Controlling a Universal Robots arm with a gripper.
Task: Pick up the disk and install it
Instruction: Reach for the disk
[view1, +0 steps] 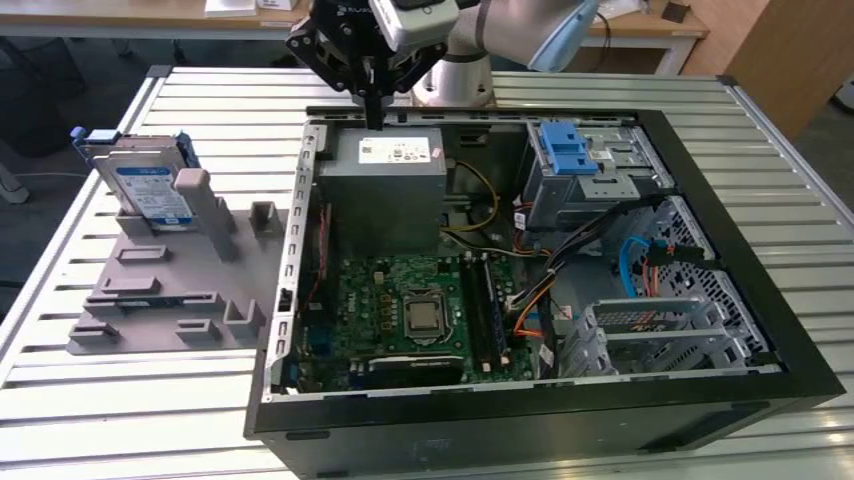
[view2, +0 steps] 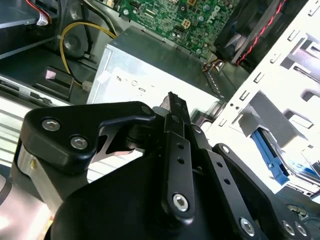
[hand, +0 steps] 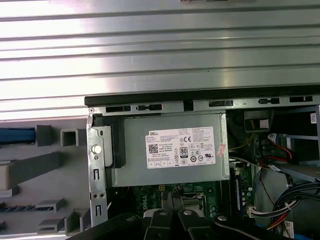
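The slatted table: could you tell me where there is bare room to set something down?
Bare slats of the table lie between the grey holder, which carries the disk, and the near edge, and again between holder and far edge. On the exterior view's right of the case the strip is narrow. Cables crowd the case.

An open black computer case (view1: 534, 430) is being shown lying on a slatted metal table (view1: 134, 420). Inside, a grey power supply (view1: 387, 190) with a white sticker is being seen beside a green motherboard (view1: 387, 290), which is centred on a silver processor socket (view1: 424, 315). Toward the exterior view's right, a metal drive cage (view1: 627, 150) with a blue latch (view1: 567, 150) is being shown above trailing coloured cables (view1: 641, 265). At the exterior view's left, a grey moulded fixture (view1: 160, 290) is being supported by the table.
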